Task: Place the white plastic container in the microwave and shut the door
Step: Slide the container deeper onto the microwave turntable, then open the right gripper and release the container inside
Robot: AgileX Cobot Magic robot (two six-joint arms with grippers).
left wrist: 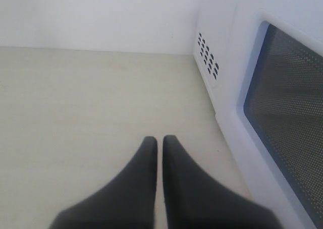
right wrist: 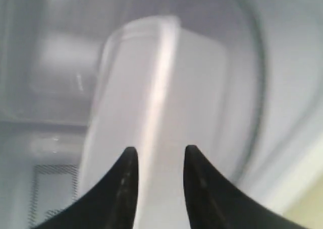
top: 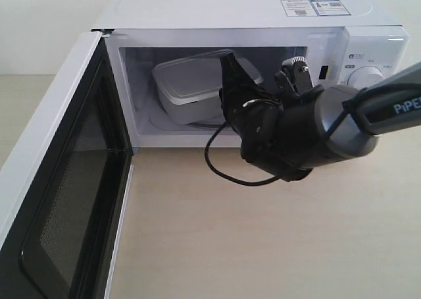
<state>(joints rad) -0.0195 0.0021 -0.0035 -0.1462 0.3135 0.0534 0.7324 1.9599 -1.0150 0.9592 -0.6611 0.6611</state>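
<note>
The microwave (top: 250,9) stands at the back with its door (top: 66,180) swung wide open to the left. Inside, the white plastic container (top: 187,81) rests on the turntable, lid on. My right gripper (top: 231,65) is at the cavity's mouth, in front of the container's right part. In the right wrist view its fingers are open (right wrist: 159,151), and the container's (right wrist: 166,88) near edge shows blurred between and beyond them. My left gripper (left wrist: 159,138) is shut on nothing, low over the table beside the door's outer window (left wrist: 292,118). It is out of the exterior view.
The right arm's black cable (top: 223,170) loops down onto the light wooden table (top: 263,246) in front of the microwave. The control panel with a round dial (top: 368,78) is right of the cavity. Vent holes (left wrist: 208,55) mark the microwave's side wall.
</note>
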